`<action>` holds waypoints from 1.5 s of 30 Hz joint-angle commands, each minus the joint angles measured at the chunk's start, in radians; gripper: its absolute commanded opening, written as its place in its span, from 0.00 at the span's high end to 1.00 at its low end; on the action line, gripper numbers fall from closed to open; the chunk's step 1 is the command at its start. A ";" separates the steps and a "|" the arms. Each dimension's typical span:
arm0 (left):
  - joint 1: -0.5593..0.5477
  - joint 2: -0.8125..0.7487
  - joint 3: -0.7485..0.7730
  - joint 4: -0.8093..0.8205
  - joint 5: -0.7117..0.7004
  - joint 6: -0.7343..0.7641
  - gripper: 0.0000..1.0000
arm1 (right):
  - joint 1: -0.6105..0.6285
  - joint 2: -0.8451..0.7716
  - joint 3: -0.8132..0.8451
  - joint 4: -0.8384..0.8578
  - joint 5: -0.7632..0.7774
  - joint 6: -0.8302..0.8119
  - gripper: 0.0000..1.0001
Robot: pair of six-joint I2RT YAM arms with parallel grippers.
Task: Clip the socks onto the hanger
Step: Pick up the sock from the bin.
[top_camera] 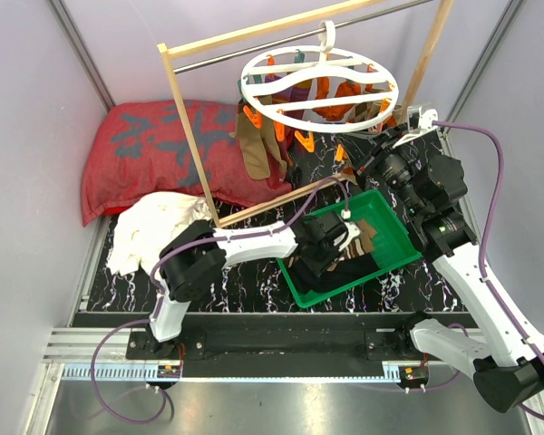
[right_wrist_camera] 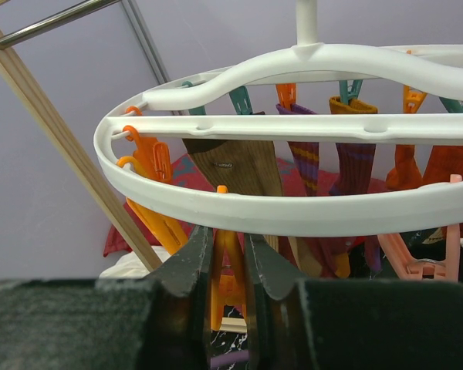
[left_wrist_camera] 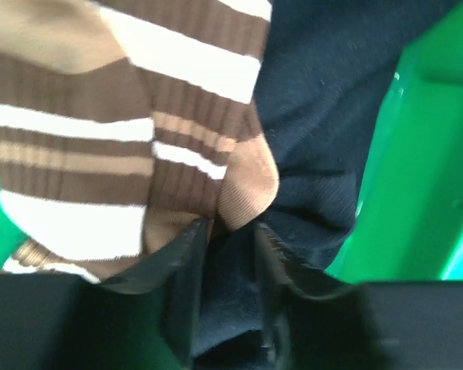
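The white round hanger (top_camera: pixel 319 83) hangs from the rod, with several socks (top_camera: pixel 258 145) clipped under it. In the right wrist view its ring (right_wrist_camera: pixel 309 212) crosses just above my right gripper (right_wrist_camera: pixel 230 235), which is shut on an orange clip (right_wrist_camera: pixel 230 266); brown (right_wrist_camera: pixel 239 166) and purple-orange (right_wrist_camera: pixel 307 158) socks hang behind. My right gripper (top_camera: pixel 388 134) sits under the ring's right edge. My left gripper (top_camera: pixel 343 237) is down in the green bin (top_camera: pixel 394 231), open at the tan end of a brown-and-cream striped sock (left_wrist_camera: pixel 100 154). A navy sock (left_wrist_camera: pixel 324 116) lies beside and under it.
The pale wooden frame (top_camera: pixel 186 127) with a metal rod stands across the back. A red patterned pillow (top_camera: pixel 154 149) and a white cloth (top_camera: pixel 159 227) lie at the left. The green bin wall (left_wrist_camera: pixel 417 193) is close on the left gripper's right side.
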 commanded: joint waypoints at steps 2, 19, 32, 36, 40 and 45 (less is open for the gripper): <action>0.011 -0.092 0.084 0.074 -0.031 0.020 0.55 | 0.007 -0.003 0.001 0.002 0.030 -0.011 0.81; 0.007 0.243 0.507 0.153 0.032 0.097 0.51 | 0.006 0.022 0.015 -0.001 0.021 -0.019 0.82; 0.012 0.410 0.518 0.199 0.019 0.105 0.55 | 0.006 0.023 0.008 -0.001 0.024 -0.020 0.81; 0.012 0.409 0.492 0.197 0.015 0.114 0.82 | 0.006 0.022 0.005 -0.002 0.024 -0.017 0.81; 0.012 0.323 0.425 0.238 0.027 0.115 0.96 | 0.007 0.019 0.005 -0.004 0.029 -0.019 0.81; 0.012 0.117 0.236 0.375 0.045 0.106 0.91 | 0.006 0.015 0.015 -0.010 0.029 -0.027 0.81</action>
